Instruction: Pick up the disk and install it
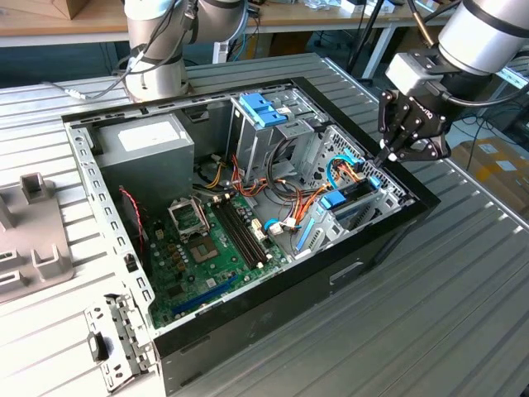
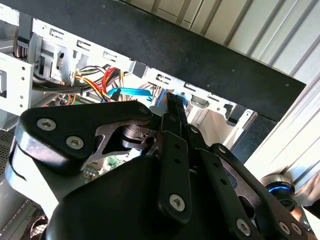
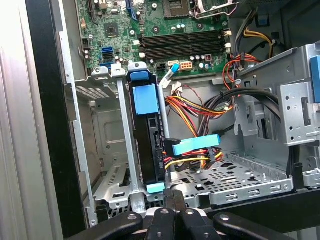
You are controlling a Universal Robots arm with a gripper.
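Observation:
The disk (image 3: 151, 145) stands on edge in a metal bay of the open computer case (image 1: 364, 248). It is a dark slab with light-blue tabs at both ends, and a blue-plugged cable (image 3: 192, 145) reaches its side. In the exterior view the disk (image 1: 354, 198) sits in the case's corner at the view's right. My gripper (image 1: 385, 157) hangs just above that corner. In the first wrist view the gripper (image 3: 175, 200) has its fingers pressed together, close beside the disk's near blue tab, with nothing between them. The second wrist view shows the gripper (image 2: 175, 102) over the case rim.
Inside the case are a grey power-supply box (image 1: 153, 145), a tall metal cage with light-blue handles (image 1: 264, 112), a green motherboard (image 1: 207, 248) and bundles of coloured cables (image 3: 200, 107). A second arm's base (image 1: 157, 58) stands behind the case. Grey parts (image 1: 33, 240) lie at the exterior view's left.

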